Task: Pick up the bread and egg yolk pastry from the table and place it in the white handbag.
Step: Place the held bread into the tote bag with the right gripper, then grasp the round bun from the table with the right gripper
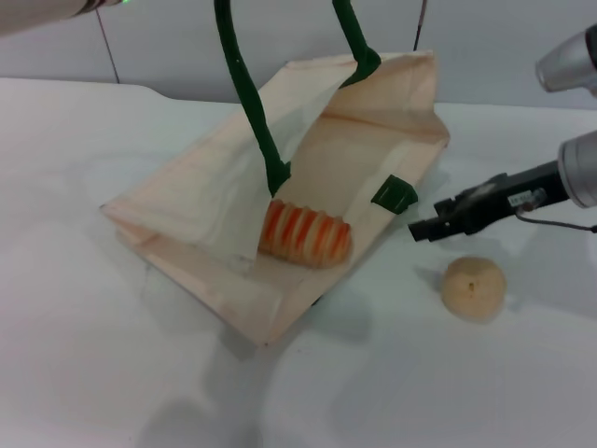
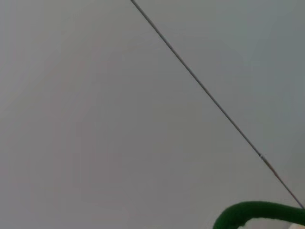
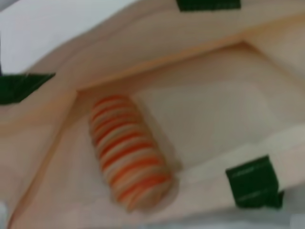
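In the head view, the white handbag [image 1: 215,201] lies tilted on the white table [image 1: 84,355], its mouth held open, with the dark green handles [image 1: 244,93] drawn up toward the top edge of the picture. The bread [image 1: 305,233] lies inside the bag's opening, on the lower inner wall, near the spot where one handle is sewn on. The right gripper [image 1: 417,228] reaches in from the right side on a dark, slim arm, its tip just outside the bag's right edge and apart from the bread. Whether its fingers are spread or closed cannot be told from here. The egg yolk pastry [image 1: 474,288] sits on the table below and a little to the right of that tip, near it but not touching. Only a bit of the left arm [image 1: 56,11] shows at the top left corner.

The left wrist view shows a plain grey wall crossed by a thin dark seam, and a curve of green handle [image 2: 252,212] at the edge; the left gripper is not seen.

The right wrist view looks straight into the open bag [image 3: 200,105]: the bread [image 3: 128,150] lies on the cloth floor, with green handle patches [image 3: 252,181] around the rim. No fingers appear.
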`<state>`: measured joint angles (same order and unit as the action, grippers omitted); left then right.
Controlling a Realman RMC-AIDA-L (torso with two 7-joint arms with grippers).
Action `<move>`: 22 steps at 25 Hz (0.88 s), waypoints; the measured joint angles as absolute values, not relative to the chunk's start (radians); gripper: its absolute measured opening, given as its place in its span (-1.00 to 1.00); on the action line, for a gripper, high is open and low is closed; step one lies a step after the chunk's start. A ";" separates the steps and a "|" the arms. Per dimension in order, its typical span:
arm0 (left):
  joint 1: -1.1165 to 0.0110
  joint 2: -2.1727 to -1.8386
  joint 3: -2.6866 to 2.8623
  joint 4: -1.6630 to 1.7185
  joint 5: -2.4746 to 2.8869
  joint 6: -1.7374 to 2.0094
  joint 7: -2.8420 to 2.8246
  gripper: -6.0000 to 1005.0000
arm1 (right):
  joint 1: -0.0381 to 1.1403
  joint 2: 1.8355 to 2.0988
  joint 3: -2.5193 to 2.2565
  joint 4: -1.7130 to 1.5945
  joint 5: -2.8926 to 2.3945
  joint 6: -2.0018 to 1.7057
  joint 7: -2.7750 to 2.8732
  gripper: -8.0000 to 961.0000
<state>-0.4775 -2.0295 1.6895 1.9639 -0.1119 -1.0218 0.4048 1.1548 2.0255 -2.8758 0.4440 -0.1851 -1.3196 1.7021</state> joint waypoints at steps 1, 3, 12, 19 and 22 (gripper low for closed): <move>-0.477 -2.029 1.688 1.964 -0.112 -1.022 0.405 -0.77 | 1.157 2.025 -2.876 0.450 -0.198 -1.332 1.705 0.42; -0.476 -2.029 1.684 1.961 -0.112 -1.022 0.405 -0.77 | 1.164 2.025 -2.876 0.464 -0.226 -1.357 1.710 0.42; -0.480 -2.028 1.681 1.957 -0.112 -1.024 0.407 -0.77 | 1.198 2.025 -2.876 0.484 -0.370 -1.368 1.747 0.42; -0.482 -2.028 1.681 1.957 -0.112 -1.027 0.409 -0.77 | 1.216 2.024 -2.877 0.487 -0.413 -1.358 1.757 0.42; -0.482 -2.028 1.681 1.957 -0.112 -1.028 0.409 -0.77 | 1.222 2.023 -2.878 0.487 -0.437 -1.355 1.767 0.42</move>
